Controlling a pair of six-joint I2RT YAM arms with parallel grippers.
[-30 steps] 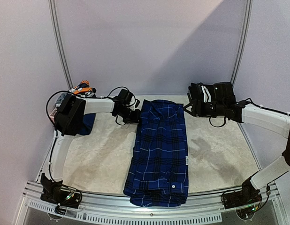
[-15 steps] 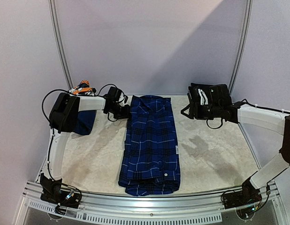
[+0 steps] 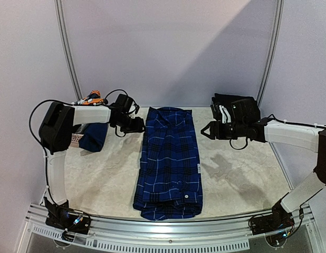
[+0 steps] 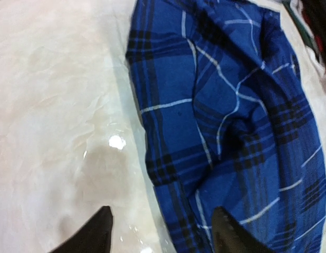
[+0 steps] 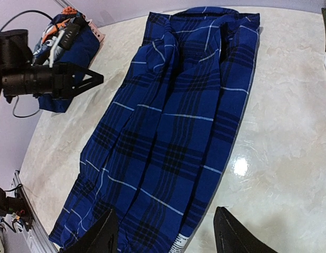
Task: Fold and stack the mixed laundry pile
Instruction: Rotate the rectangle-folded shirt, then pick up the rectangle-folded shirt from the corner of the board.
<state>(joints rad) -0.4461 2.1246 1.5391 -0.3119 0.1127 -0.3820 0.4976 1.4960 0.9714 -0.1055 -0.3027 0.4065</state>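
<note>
On the pale marbled table, the blue plaid shirt lies folded lengthwise down its middle. Left gripper and right gripper flank its far end, both jaws wide, empty.

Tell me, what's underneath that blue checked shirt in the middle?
The blue plaid shirt lies flat on the pale marbled table, folded into a long strip. Only tabletop shows around its edges; whatever lies beneath the cloth is covered.
</note>
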